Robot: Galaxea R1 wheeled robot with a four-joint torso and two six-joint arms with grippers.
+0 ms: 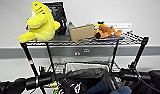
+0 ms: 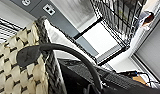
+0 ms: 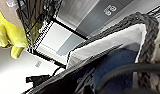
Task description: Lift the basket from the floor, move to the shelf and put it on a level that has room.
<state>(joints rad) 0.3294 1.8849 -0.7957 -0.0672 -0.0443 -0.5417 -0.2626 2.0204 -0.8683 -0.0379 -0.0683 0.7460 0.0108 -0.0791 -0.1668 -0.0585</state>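
Observation:
The basket (image 1: 86,66) has a dark grey rim and a white liner and holds dark and blue items. It sits between my two arms, close in front of the shelf (image 1: 83,41). My left gripper (image 1: 48,78) is at its left side and my right gripper (image 1: 124,74) at its right side. The left wrist view shows the beige woven side (image 2: 11,67) and a dark curved handle (image 2: 71,53). In the right wrist view I see the braided rim (image 3: 146,27) and the blue item (image 3: 116,62). A lower wire level (image 1: 117,66) shows just behind the basket.
The top tier carries a yellow plush toy (image 1: 39,22), a dark bag (image 1: 56,11), a brown cardboard box (image 1: 82,32) and an orange plush (image 1: 107,31). A pale wall with a grey band and sockets (image 1: 81,52) stands behind the rack.

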